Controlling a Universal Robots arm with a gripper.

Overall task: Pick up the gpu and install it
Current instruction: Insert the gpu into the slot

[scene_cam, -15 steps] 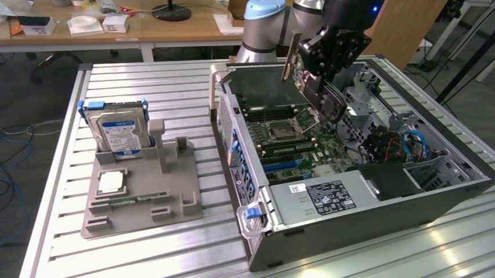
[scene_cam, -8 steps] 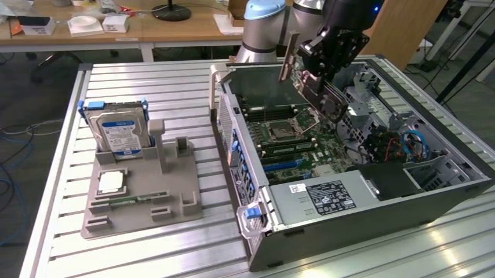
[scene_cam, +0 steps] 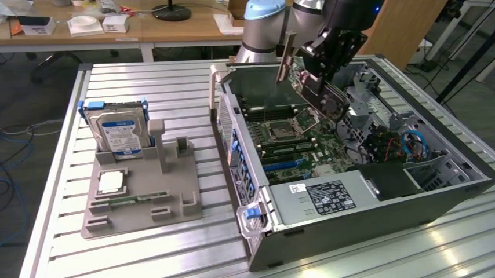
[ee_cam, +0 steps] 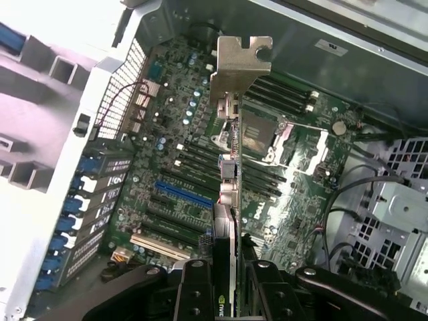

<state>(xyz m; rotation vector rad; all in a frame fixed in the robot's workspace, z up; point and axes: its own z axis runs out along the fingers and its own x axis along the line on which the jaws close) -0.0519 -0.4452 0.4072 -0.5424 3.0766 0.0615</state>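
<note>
**Gpu (ee_cam: 229, 221) gripped above the open case (scene_cam: 348, 231)**

The case lay on its side with the motherboard (ee_cam: 180, 147) facing up, leaving the slots reachable from above. The gripper (ee_cam: 227, 294) clamped the gpu edge-on over the board, unseated, probably to line it up with the blue slot (ee_cam: 180, 194). Its metal bracket (ee_cam: 241, 63) sat at the end farthest from the fingers.

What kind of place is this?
Probably a robotics lab: a pincer holds a flat dark expansion card over an open grey computer case on a slatted aluminium table, with wooden desks behind.

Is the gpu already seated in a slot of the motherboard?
No, the gripper holds the gpu tilted in the air above the motherboard, clear of its slots.
</note>
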